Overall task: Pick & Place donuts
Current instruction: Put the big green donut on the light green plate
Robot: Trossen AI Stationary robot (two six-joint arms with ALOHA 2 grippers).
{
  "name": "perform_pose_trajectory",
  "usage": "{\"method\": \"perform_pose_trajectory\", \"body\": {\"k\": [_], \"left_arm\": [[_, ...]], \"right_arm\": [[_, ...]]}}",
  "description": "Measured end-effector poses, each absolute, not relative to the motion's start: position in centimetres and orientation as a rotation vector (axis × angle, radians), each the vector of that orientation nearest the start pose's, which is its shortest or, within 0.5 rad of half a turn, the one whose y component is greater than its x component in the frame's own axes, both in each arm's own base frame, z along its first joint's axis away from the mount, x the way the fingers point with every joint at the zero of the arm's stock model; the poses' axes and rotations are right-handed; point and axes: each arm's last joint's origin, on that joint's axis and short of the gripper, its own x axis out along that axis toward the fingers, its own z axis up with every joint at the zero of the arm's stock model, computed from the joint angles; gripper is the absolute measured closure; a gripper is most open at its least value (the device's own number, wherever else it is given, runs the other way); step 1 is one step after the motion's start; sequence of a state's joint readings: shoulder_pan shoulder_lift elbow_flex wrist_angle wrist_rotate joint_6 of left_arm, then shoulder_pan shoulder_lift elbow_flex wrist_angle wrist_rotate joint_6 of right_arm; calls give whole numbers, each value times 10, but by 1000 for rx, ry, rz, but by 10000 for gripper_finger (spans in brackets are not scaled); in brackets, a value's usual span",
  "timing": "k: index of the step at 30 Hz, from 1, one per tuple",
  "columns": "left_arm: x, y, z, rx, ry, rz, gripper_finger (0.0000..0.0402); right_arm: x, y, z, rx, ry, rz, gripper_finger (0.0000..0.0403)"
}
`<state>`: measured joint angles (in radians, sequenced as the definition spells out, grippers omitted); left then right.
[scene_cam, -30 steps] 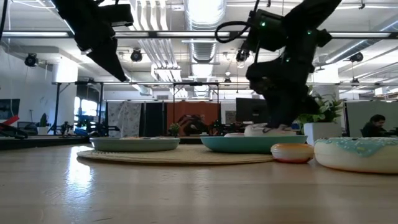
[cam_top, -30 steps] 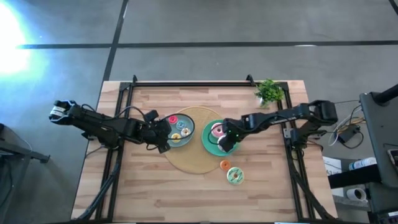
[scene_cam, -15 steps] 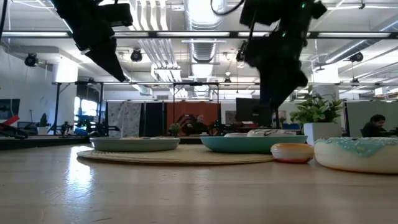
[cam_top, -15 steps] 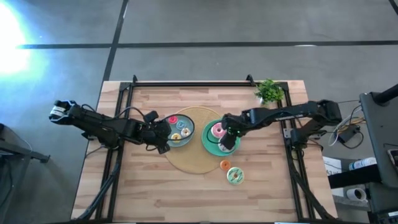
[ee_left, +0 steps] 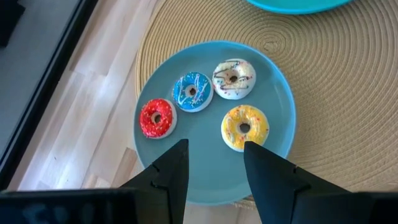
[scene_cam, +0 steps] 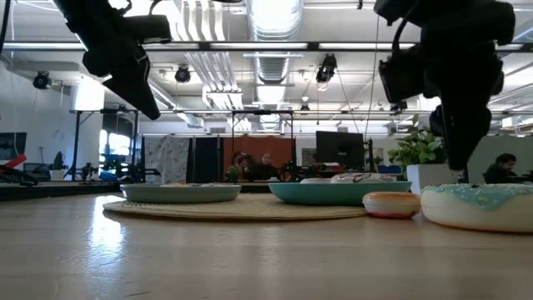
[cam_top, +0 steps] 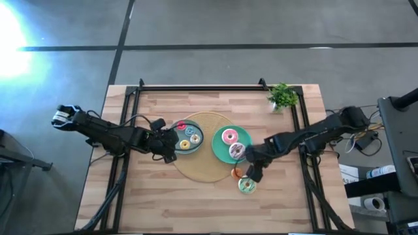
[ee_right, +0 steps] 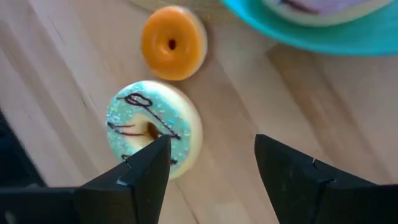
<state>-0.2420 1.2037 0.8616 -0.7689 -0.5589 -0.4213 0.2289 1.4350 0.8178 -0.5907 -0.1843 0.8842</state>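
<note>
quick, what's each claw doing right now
Left claw: open, empty, above the blue plate.
Right claw: open, empty, above the green donut.

A round woven mat [cam_top: 199, 166] lies mid-table [cam_top: 163, 209], carrying a grey-blue plate [cam_top: 198, 138] on its left and a teal plate [cam_top: 219, 149] on its right. A small green plant [cam_top: 282, 96] stands at the far right corner. Monitors and a seated person [scene_cam: 503, 167] fill the room behind.
</note>
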Motion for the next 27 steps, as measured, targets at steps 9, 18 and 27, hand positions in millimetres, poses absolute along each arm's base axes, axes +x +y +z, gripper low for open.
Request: {"method": "perform_pose_trajectory", "body": {"k": [9,18,27], "left_arm": [[215,-37,241,61,938,483,273],[215,-37,241,61,938,483,273],[215,-37,242,63,937,485,273]], "right_arm": [[253,81,156,713,1321,-177,179],[265,87,132,774,1387,-145,180],[266,84,136,828,1384,-151,311]]}}
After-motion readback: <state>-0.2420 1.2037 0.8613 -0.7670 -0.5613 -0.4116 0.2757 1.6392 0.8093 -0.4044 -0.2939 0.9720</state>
